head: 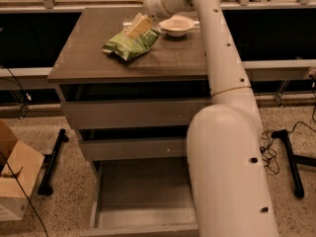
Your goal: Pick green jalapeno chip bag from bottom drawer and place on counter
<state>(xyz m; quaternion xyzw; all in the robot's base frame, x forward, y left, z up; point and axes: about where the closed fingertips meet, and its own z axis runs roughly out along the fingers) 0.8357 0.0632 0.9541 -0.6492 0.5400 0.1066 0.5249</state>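
Note:
The green jalapeno chip bag (128, 44) lies on the counter (173, 60), left of centre, its far end lifted a little. My gripper (140, 26) reaches down from the arm above the back of the counter and is open just above the bag's far right end. The bottom drawer (143, 194) stands pulled out below, and its pale floor shows nothing on it. My white arm (227, 147) covers the drawer's right side and the cabinet's right edge.
A white bowl (177, 24) sits on the counter just right of the gripper. The two upper drawers (133, 113) stand slightly open. A cardboard box (15, 181) is on the floor at left. A black stand leg (291, 157) and cables lie at right.

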